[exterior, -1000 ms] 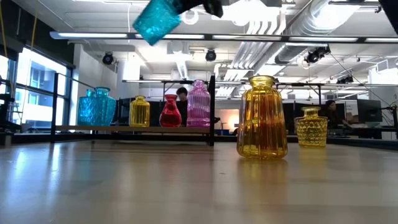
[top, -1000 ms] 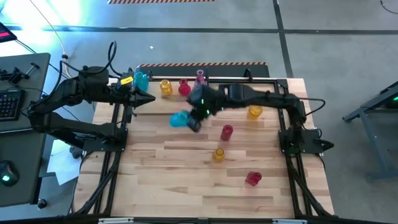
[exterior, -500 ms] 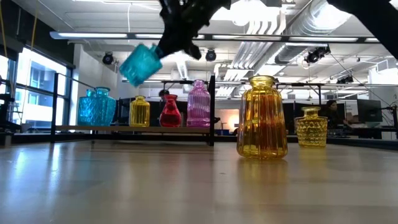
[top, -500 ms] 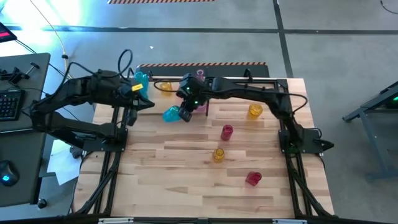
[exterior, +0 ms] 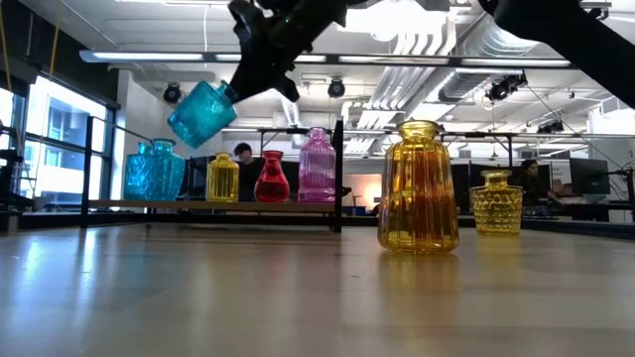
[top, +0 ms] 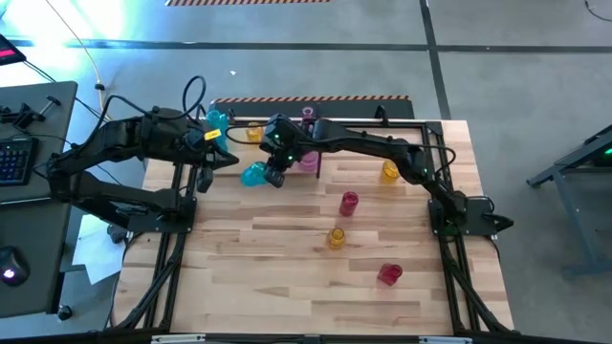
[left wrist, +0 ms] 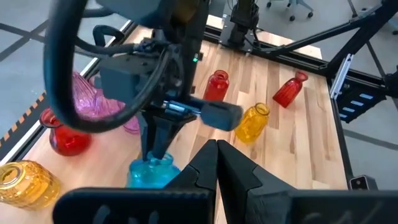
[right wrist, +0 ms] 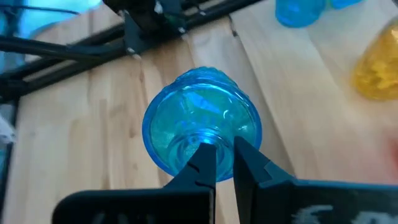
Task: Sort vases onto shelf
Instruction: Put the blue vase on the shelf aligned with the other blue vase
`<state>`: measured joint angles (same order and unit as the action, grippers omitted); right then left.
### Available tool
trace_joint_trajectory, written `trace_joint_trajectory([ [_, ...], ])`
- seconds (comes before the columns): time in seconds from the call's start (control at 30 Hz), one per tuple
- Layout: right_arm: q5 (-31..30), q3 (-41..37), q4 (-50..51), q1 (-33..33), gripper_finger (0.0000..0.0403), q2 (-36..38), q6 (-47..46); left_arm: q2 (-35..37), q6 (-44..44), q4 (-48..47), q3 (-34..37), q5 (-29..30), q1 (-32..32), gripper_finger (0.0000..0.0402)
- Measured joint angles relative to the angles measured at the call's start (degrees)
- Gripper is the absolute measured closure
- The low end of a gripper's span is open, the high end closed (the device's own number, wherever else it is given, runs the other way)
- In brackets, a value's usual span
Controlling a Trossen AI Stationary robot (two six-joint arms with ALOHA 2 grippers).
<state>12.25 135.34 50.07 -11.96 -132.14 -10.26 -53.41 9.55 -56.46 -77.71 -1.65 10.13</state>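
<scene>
Wooden table (top: 287, 287) across most of the high view, with two dark arms reaching in from its sides. Along the far edge, the shelf (exterior: 213, 205) of thin black rods on a light plank, already bearing two cyan vases (exterior: 154, 169), a yellow vase (exterior: 222, 178), a red vase (exterior: 271, 178) and a ribbed pink vase (exterior: 317, 164), all upright in a row. Right arm (top: 382, 148) stretched across the table toward the shelf's left part; right gripper (top: 271, 177) clamped on the narrow neck of a third cyan vase (top: 253, 174), carried in the air, tilted body-down, above and just in front of the shelved cyan ones. Left arm (top: 105, 158) waiting at the table's left edge, left gripper (top: 229, 158) just beside the carried vase, fingers pressed together on nothing. Small yellow tag (top: 196, 124) on the left arm, any writing on it too small to read. Loose on the table, well apart: a tall amber vase (exterior: 418, 188), a studded amber vase (exterior: 496, 203), a pinkish-red vase (top: 349, 203) and a red vase (top: 388, 274), the last nearest the front edge. Beyond the shelf, a person's head (exterior: 243, 152), dim and small. Compared with half a second earlier: carried vase shifted further left and slightly lower; left arm unchanged; person's head further left.
</scene>
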Motion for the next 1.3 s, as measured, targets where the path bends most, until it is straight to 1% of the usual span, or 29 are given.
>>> trace_joint_trajectory([
  [0.07, 0.3, -2.1, -1.1, -0.6, 0.0402, 0.4, -0.2, 0.0, 0.5, 0.0, 0.0, 0.0, 0.0, 0.0402],
  [0.17, 0.2, -2.8, 1.3, -1.3, 0.0402, 0.4, -0.1, 0.0, 0.9, 0.0, 0.0, 0.0, 0.0, 0.0402],
  [0.27, -3.2, -1.7, 4.7, -1.8, 0.0402, 0.2, 1.7, 0.0, 1.3, 0.1, 0.0, 0.0, 0.0, 0.0401],
  [0.37, -5.2, -1.6, 5.1, -2.3, 0.0402, 0.0, 2.8, 0.0, 1.3, 0.1, 0.0, 0.0, 0.0, 0.0402],
  [0.7, -5.9, -1.5, 8.5, -5.2, 0.0402, 0.0, 4.3, 0.0, 2.9, -0.3, 0.0, -0.5, 0.0, 0.0402],
  [0.83, -5.7, -1.5, 9.3, -5.4, 0.0402, 0.0, 5.2, -1.7, 2.3, -3.5, 0.0, -0.5, 0.0, 0.0401],
  [0.9, -5.7, -1.5, 9.6, -5.4, 0.0402, 0.0, 5.4, -3.0, 1.3, -4.7, 1.0, -0.2, 0.0, 0.0401],
  [1.07, -5.4, -1.5, 11.2, -5.4, 0.0402, 0.0, 5.4, -6.4, -0.8, -4.9, 7.0, 0.0, 0.0, 0.0401],
  [1.13, -5.3, -1.5, 12.0, -5.4, 0.0402, 0.0, 5.4, -7.6, -1.3, -4.8, 9.3, 1.5, -0.1, 0.0401],
  [1.2, -5.3, -1.5, 12.6, -5.4, 0.0402, 0.0, 5.3, -8.1, -2.6, -3.2, 11.1, 4.5, -0.1, 0.0401],
  [1.3, -5.1, -1.5, 13.0, -5.3, 0.0401, 0.0, 5.2, -8.7, -5.6, -0.5, 14.1, 11.4, -0.1, 0.0402],
])
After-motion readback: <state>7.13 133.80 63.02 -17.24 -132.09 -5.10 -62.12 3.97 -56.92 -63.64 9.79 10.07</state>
